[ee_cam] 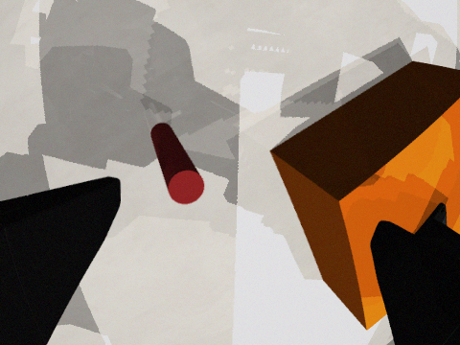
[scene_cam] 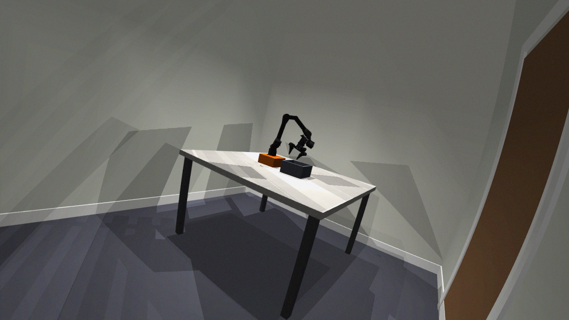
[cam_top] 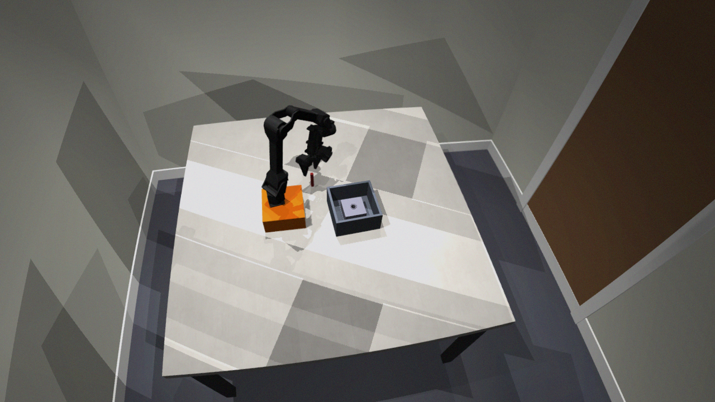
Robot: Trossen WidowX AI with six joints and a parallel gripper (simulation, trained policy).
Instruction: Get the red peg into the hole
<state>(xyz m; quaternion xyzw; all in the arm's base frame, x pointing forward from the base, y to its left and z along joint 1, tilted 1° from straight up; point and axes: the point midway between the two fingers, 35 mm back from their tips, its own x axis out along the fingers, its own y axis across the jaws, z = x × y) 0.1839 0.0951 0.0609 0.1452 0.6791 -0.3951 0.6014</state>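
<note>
The red peg [cam_top: 312,180] [ee_cam: 175,155] stands upright on the table, between the orange block and the open box; it is not visible in the exterior view. My gripper [cam_top: 310,171] [scene_cam: 293,156] [ee_cam: 252,215] is open and empty, above the table close to the peg. In the wrist view the peg's top shows between the two fingers, nearer the left one. The dark grey box [cam_top: 358,226] [scene_cam: 293,169] is open at the top. The pale plate [cam_top: 346,211] lies at its bottom, with its round hole [cam_top: 353,206] empty.
The orange block [cam_top: 283,225] [scene_cam: 270,160] [ee_cam: 309,139] under the arm's base stands left of the box and close to the peg. The box walls rise around the plate. The pale table [cam_top: 214,310] [scene_cam: 334,200] carries patches of shadow.
</note>
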